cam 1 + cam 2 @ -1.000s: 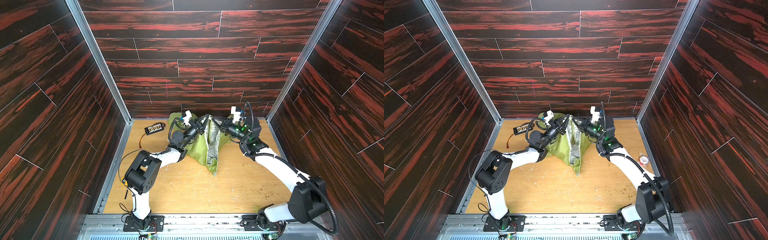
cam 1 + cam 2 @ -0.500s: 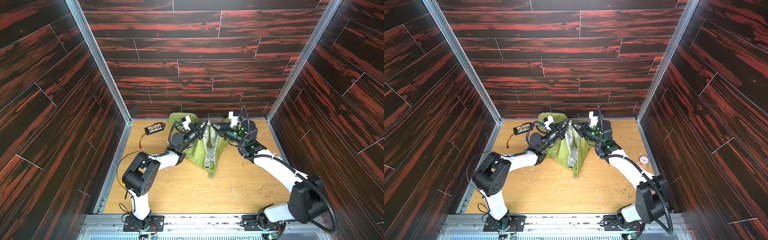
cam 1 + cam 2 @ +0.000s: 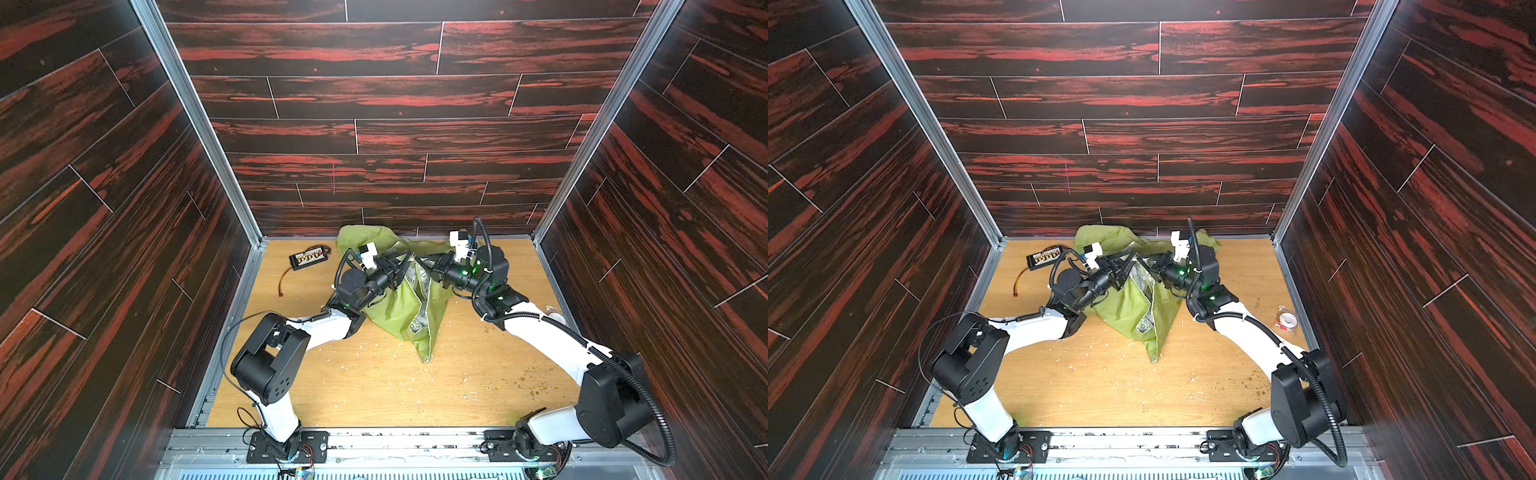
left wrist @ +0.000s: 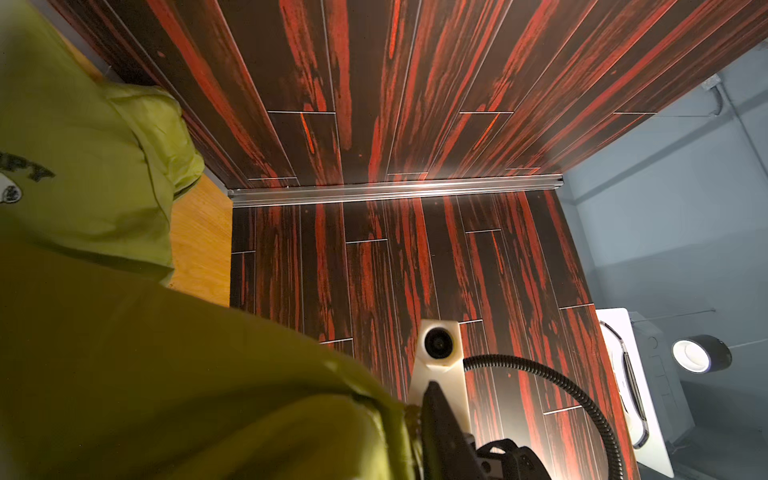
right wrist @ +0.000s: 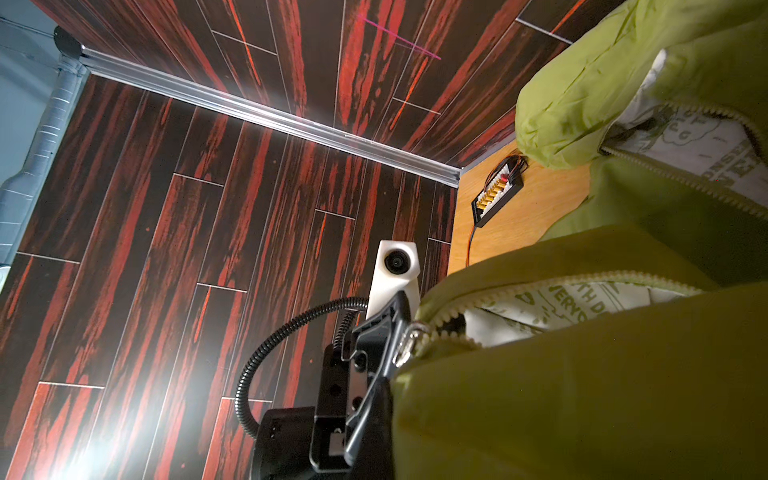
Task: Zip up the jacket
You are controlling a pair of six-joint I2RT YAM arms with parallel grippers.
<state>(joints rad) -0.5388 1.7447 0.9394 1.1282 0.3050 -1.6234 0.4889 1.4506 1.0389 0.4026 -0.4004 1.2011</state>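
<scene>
Behind the jacket [image 3: 395, 307] in the left wrist view — right hand [image 3: 419, 262], half-hidden.

You're looking into a robotics lab test cell, not a home or a shop: three sides are closed by dark, red-streaked wood-pattern panels [image 3: 395, 99] set in bare aluminium posts [image 3: 199, 124], around a pale wooden worktop [image 3: 374, 386]. The left arm [image 3: 266, 357] and right arm [image 3: 552, 336] are bolted to a metal rail [image 3: 395, 446] along the front edge, with loose wiring at their bases, and a small connector board [image 3: 309, 257] with trailing leads lies on the worktop. Past the panels, the left wrist view shows you a plain grey room wall [image 4: 685, 208] and a round lamp [image 4: 700, 353].
</scene>
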